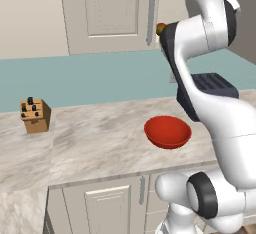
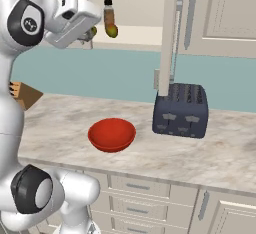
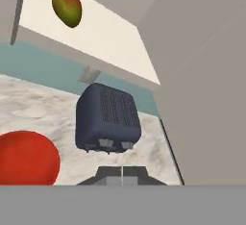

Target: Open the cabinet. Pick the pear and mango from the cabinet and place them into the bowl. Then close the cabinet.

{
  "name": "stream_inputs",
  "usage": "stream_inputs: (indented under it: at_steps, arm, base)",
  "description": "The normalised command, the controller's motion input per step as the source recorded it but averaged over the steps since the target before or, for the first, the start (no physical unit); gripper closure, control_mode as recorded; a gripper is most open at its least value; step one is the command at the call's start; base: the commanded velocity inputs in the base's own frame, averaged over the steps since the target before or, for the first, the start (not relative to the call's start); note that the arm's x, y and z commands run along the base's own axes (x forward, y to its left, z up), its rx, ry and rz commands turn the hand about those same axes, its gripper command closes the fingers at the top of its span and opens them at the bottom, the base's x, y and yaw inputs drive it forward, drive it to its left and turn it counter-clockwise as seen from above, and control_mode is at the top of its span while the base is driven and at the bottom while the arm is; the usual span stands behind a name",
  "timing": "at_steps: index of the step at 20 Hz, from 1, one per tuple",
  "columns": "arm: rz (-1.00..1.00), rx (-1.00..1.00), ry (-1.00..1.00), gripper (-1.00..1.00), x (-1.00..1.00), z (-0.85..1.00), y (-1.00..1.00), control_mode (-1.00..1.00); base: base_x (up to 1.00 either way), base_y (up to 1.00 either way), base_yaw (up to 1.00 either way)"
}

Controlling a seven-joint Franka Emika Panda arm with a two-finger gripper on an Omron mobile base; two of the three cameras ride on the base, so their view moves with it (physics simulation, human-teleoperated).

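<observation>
With the cabinet [image 2: 170, 33] door open and the tool [image 3: 122, 173] pressed shut and empty, it should part its tips, then reach up to the mango [image 3: 67, 6] on the shelf, avoiding the toaster [image 2: 180, 110] beside the bowl [image 2: 111, 134] on the tabletop [image 2: 210, 153].

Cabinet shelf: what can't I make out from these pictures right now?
- Pear: right base view, mostly hidden behind the arm.
- Bottle: too small for its label.
- Mango: left base view, just a sliver past the arm; clear in hand view.
</observation>
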Motion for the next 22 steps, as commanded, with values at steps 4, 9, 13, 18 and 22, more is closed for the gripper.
stream_inputs:
  at_steps: [4,9,13,18,22]
  arm:
    - [0.00,0.26,-0.15,1.00,0.00,-0.21,0.18,-1.00]
    - [0.00,0.26,-0.15,1.00,0.00,-0.06,0.17,-1.00]
    - [0.01,0.21,-0.16,1.00,0.03,-0.04,0.24,-1.00]
    - [0.06,0.18,-0.16,1.00,0.05,-0.02,0.23,-1.00]
    - [0.05,0.18,-0.12,1.00,0.06,0.00,0.13,-1.00]
  base:
    - [0.00,0.00,0.00]
    - [0.00,0.00,0.00]
    - [0.00,0.00,0.00]
    - [0.00,0.00,0.00]
    - [0.00,0.00,0.00]
